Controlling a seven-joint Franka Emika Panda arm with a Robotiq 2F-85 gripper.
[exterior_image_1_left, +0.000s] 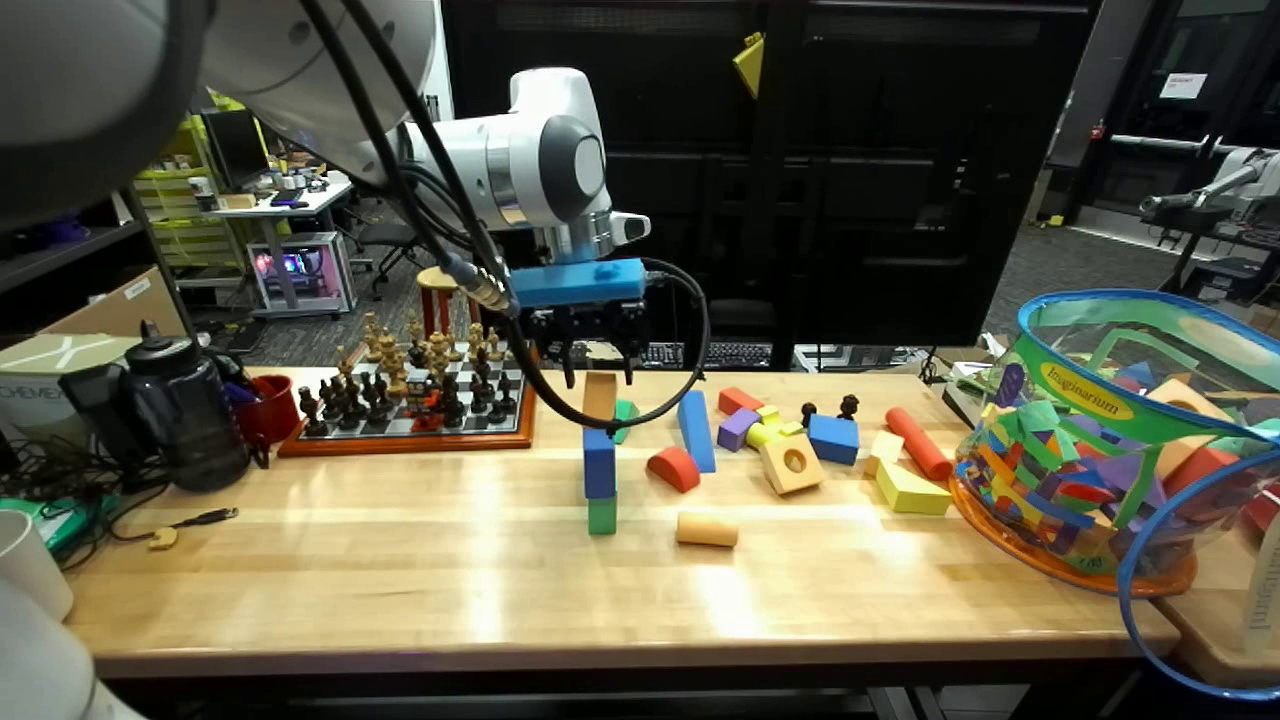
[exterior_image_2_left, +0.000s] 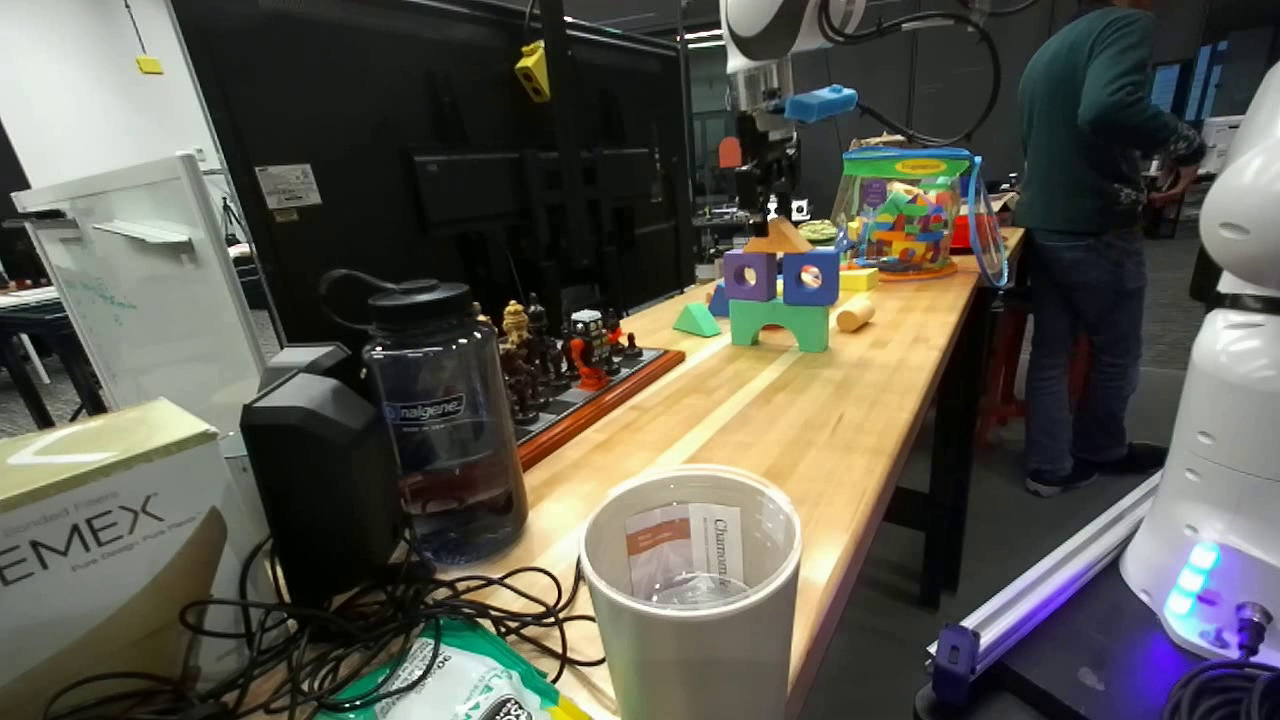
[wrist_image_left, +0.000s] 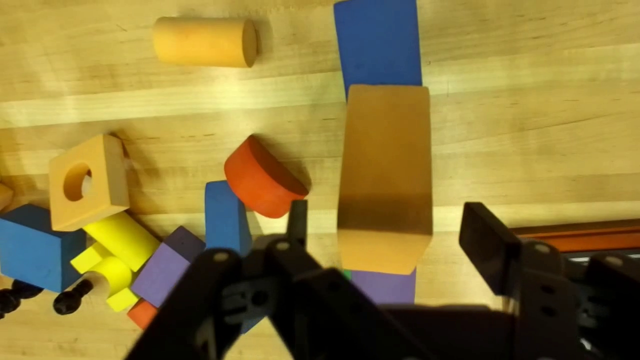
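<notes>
"What's nearest us?"

"That cup (exterior_image_2_left: 695, 655), then the bottle (exterior_image_2_left: 447, 440), then the chessboard (exterior_image_2_left: 600, 405)."

"And past them?"

"A green arch (exterior_image_2_left: 779, 314) on the table (exterior_image_2_left: 760, 420), a purple block (exterior_image_2_left: 768, 285) and a blue block (exterior_image_2_left: 812, 298) side by side on it, an orange wedge (exterior_image_2_left: 780, 238) resting across both."

"How's the gripper (exterior_image_1_left: 599, 378)?"

"Released: its jaws are spread to either side of the wedge's peak, with a gap at each."

"And farther back?"

"A see-through bag of blocks (exterior_image_2_left: 880, 166) with a green band."

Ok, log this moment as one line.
gripper: open | nearest: orange wedge, atop purple block and blue block | under both: green arch | held: nothing
</notes>
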